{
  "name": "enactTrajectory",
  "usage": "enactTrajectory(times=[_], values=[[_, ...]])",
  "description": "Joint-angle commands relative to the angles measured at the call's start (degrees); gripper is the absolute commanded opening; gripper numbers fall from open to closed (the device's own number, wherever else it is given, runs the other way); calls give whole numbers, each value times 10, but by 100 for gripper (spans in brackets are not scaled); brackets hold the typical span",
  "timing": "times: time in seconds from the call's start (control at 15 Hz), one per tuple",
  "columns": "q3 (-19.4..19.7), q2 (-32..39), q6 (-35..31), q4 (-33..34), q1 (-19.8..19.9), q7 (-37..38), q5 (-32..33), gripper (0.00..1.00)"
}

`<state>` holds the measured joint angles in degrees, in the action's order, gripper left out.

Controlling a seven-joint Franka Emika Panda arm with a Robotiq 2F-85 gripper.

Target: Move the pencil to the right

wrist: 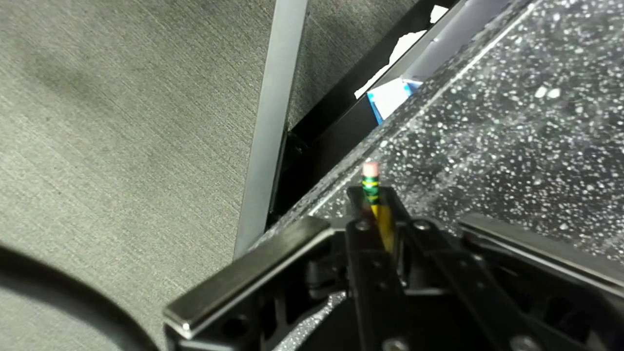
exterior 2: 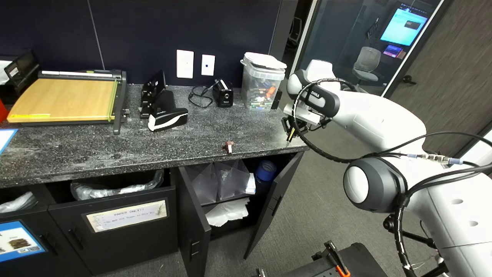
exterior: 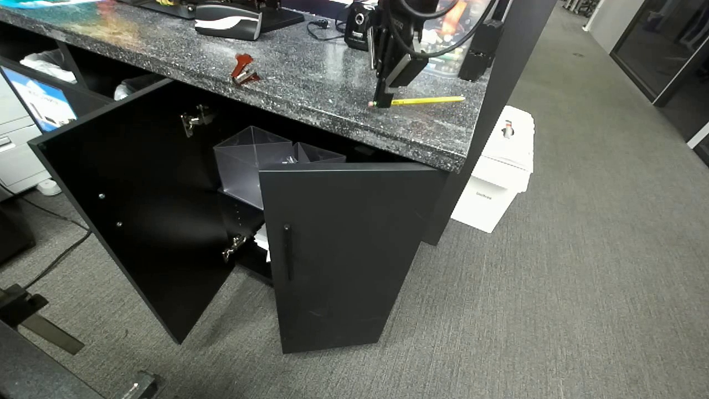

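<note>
Pinching the pencil (exterior: 429, 100) near its eraser (wrist: 370, 169) in the claw (wrist: 375, 199), above or touching, hard to tell which, the countertop (exterior 2: 257, 130) beneath that claw, seemingly done with grasping, but probably left with letting go and an unclear share of the rightward shift.

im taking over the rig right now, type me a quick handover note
Gripper: the black two-fingered gripper is shut on the slender yellow pencil, close to its pink eraser.
Where: near the right-hand end of the dark, white-speckled countertop in both exterior views; can't tell whether the pencil touches it.
Done: pencil grasped.
Left: not yet released; probably finish any rightward shift, then let go. The exact stopping spot isn't shown.
</note>
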<state>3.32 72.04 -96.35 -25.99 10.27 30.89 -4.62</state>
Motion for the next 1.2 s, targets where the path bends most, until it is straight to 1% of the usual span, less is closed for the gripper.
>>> enactTrajectory(times=[0.0,0.27,0.33,0.53,1.13], values=[[-18,1,-17,2,6,48,-31,2],[-22,6,-31,5,5,95,-42,2],[-23,12,-54,11,4,98,-43,2],[-25,14,-72,6,5,133,-46,2],[-20,31,-85,7,1,184,-40,2]])
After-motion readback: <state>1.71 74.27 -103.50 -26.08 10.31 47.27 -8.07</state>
